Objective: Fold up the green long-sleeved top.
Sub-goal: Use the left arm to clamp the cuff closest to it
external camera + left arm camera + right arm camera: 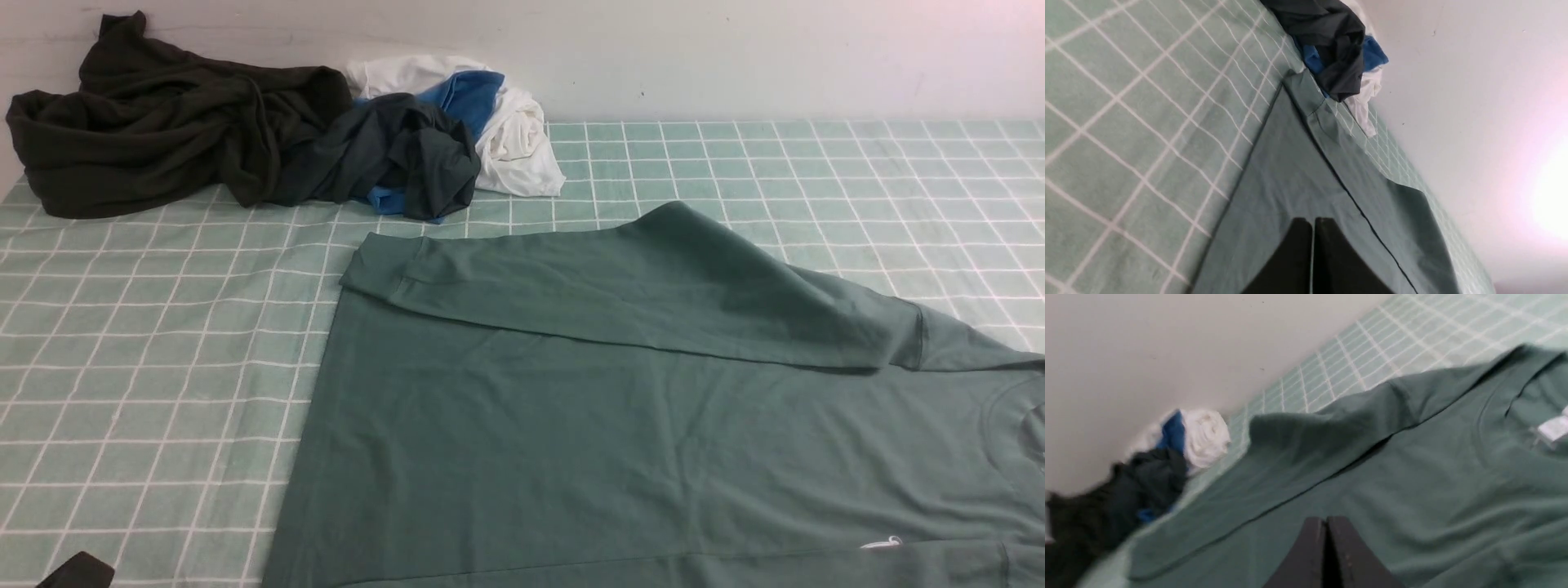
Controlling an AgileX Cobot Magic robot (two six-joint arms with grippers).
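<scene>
The green long-sleeved top (620,441) lies flat on the checked cloth, its neckline at the right edge of the front view. One long sleeve (620,278) is folded across the far part of its body, cuff toward the left. In the left wrist view my left gripper (1313,222) is shut and empty above the top (1290,192), near its left edge. In the right wrist view my right gripper (1326,520) is shut and empty above the top (1412,477), with the neckline and white label (1551,430) off to one side. Only a dark bit of the left arm (77,570) shows in the front view.
A very dark olive-black garment (155,122), a dark slate-grey garment with blue parts (400,155) and a white garment (514,139) lie piled at the far left against the wall. The checked cloth (147,359) covers the table.
</scene>
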